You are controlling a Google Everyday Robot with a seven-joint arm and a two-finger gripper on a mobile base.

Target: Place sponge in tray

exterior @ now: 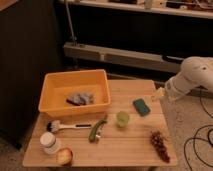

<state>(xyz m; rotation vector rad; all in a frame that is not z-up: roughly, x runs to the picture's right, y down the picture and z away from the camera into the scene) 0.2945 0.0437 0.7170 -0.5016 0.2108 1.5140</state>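
While our gripper (159,96) hovers by the table's (131,146) right edge, partly open, we see the sponge (141,106) lying just left of it, the tray (74,74) farther left.

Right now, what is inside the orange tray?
A crumpled grey cloth lies in the tray; whatever it covers is hidden. The sponge is outside on the table, with the gripper just right of it.

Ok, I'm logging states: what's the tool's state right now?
Tool: partly open; it is at the right edge of the table, apart from the sponge.
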